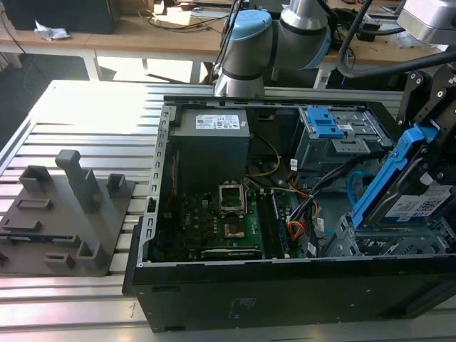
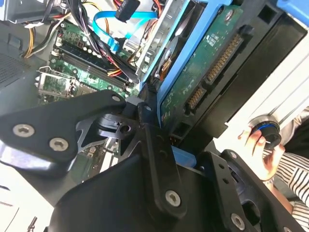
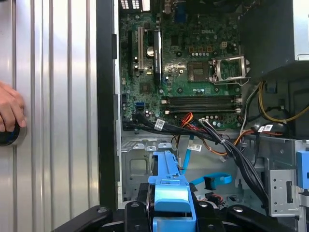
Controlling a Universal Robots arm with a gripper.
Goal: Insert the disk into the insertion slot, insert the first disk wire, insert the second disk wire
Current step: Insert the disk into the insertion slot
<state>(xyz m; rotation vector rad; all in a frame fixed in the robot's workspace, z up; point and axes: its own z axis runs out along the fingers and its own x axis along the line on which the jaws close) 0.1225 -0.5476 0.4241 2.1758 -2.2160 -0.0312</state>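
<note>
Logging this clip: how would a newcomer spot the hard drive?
Find the open computer case; look at the exterior view's right end. The hard drive hangs tilted above the silver cage, the only slab framed in bright blue with a white label.

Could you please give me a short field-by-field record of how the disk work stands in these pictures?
setting: open black computer case on a ribbed aluminium table
claw: shut on the flat hard disk in a bright blue plastic caddy
disk pose: tilted, above the silver perforated sheet-metal drive cage, not yet seated
cable: thin flat light-blue data cable curves in an arc inside the case
bystander: a person's hand rests on the table beside the case
</note>
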